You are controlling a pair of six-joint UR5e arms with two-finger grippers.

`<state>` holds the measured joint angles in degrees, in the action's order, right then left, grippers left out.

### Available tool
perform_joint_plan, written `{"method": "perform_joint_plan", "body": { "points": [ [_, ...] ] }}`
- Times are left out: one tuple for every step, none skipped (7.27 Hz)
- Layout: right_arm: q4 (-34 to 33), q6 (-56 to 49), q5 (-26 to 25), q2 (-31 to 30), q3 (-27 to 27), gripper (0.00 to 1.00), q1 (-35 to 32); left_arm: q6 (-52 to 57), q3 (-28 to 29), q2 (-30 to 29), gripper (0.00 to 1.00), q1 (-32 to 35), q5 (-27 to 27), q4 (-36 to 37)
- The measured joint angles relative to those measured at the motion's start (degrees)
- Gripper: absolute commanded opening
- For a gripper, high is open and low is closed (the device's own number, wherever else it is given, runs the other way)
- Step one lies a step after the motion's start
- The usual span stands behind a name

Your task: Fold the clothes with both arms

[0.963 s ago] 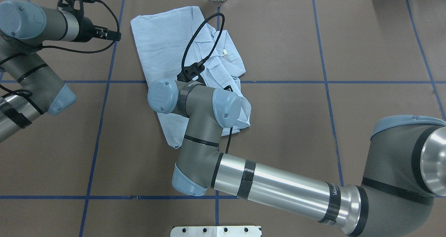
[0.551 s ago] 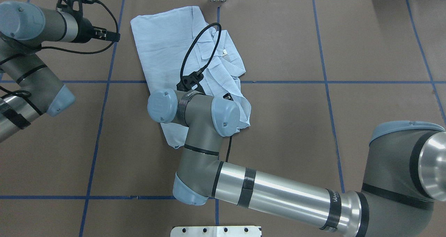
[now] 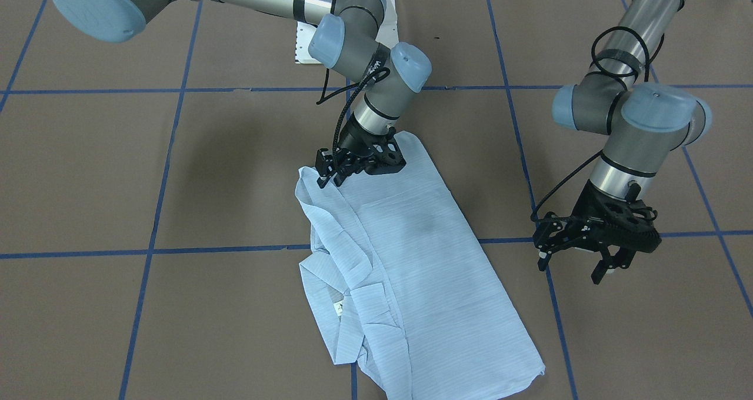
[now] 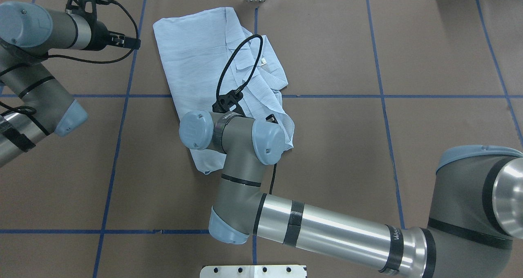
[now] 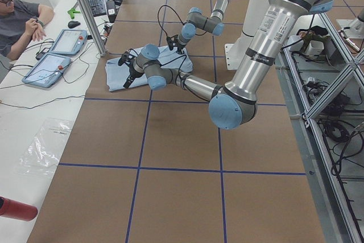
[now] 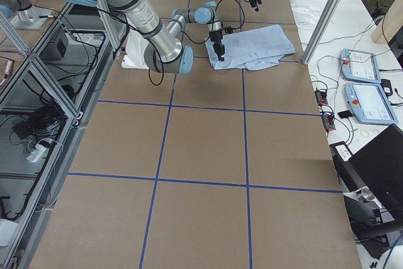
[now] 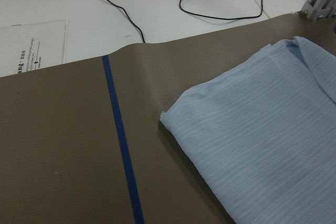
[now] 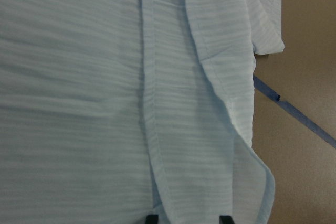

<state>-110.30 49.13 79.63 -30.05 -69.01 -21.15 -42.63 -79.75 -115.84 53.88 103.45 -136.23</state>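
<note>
Status: shirt (image 3: 423, 253) lies on the table (image 3: 176, 170), mid-table towards the operators' edge, already narrowed to one long panel; sides look turned in, no sleeve hangs loose that we can see; collar (image 4: 245, 63) and neck label (image 4: 264, 61) face up along the edge on the robot's right, and that edge is rumpled, not a clean line.

Our read: lengthwise fold is roughly done; cross folds, hem end up towards collar end, are not yet done; the bunched flap on that side probably needs flattening first.

Right gripper (image 3: 330, 176) is down at the hem-end corner nearest the robot; the wrist view shows both fingertips (image 8: 152, 218) spread apart with cloth under and between them, so jaws are parted and nothing is clamped; whether the tips touch the fabric we cannot tell.

Left gripper (image 3: 573, 265) hangs beside the shirt's other long edge, off the cloth, fingers spread, carrying nothing.

Containers: we see none in play, no bin or tray for the shirt.
</note>
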Motion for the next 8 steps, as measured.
{"method": "perform_joint_plan", "body": {
  "points": [
    [-0.02,0.0,0.0,-0.06,0.0,0.06,0.01,0.0,0.0,0.0,1.0,0.0,0.0,0.0],
    [-0.06,0.0,0.0,-0.08,-0.03,0.0,0.0,0.02,0.01,0.0,1.0,0.0,0.0,0.0],
    [-0.1,0.0,0.0,-0.12,-0.08,0.0,-0.05,0.04,0.03,0.0,1.0,0.0,0.0,0.0],
    [-0.14,0.02,-0.02,-0.26,-0.26,0.0,-0.11,0.02,0.02,0.0,1.0,-0.03,0.0,0.0],
    [-0.24,0.06,-0.06,-0.94,-1.18,0.0,-0.28,0.01,0.01,0.0,1.0,-0.06,0.0,0.0],
    [-0.4,0.06,-0.08,-2.99,-3.89,0.0,-0.74,0.0,0.01,0.0,1.0,-0.11,0.0,0.0],
    [-0.48,0.05,-0.09,-6.1,-7.79,0.0,-1.39,0.0,0.05,0.0,1.0,-0.17,0.0,0.0],
    [-0.51,0.05,-0.07,-9.36,-11.68,0.04,-2.3,-0.31,0.09,0.0,1.0,-0.29,0.0,0.0]
  ]
}}
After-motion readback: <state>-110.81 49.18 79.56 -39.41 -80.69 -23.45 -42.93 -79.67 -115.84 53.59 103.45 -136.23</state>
